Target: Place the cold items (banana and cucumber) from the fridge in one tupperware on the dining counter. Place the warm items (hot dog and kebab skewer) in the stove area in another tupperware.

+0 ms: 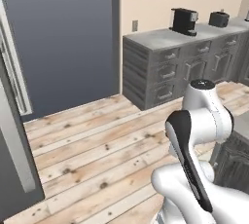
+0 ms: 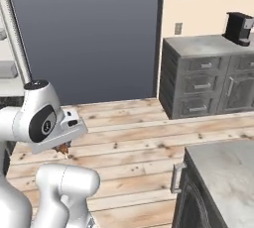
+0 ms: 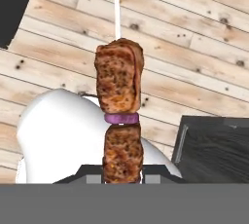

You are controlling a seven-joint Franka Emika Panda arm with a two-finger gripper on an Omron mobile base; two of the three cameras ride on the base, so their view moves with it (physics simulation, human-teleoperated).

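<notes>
Holding the kebab tight, the gripper is closed on its bottom end. In the hand view the kebab stands straight up from the finger tips. It has two brown meat chunks with a purple onion ring between them. A thin white stick pokes out of the top chunk.

Behind the kebab in that view lies the wood floor. A dark cabinet with a grey handle sits just to the right of the kebab, near its lower chunk.

In the right base view, a small brown bit of the kebab peeks out under the arm's white hand, over the floor. A counter with a light stone top is well to the right of the kebab, low in the view. Far past the kebab stand grey drawers by the wall, with a black coffee machine on top.

In the left base view the coffee machine stands on the same drawers, and a dark toaster sits near it.
</notes>
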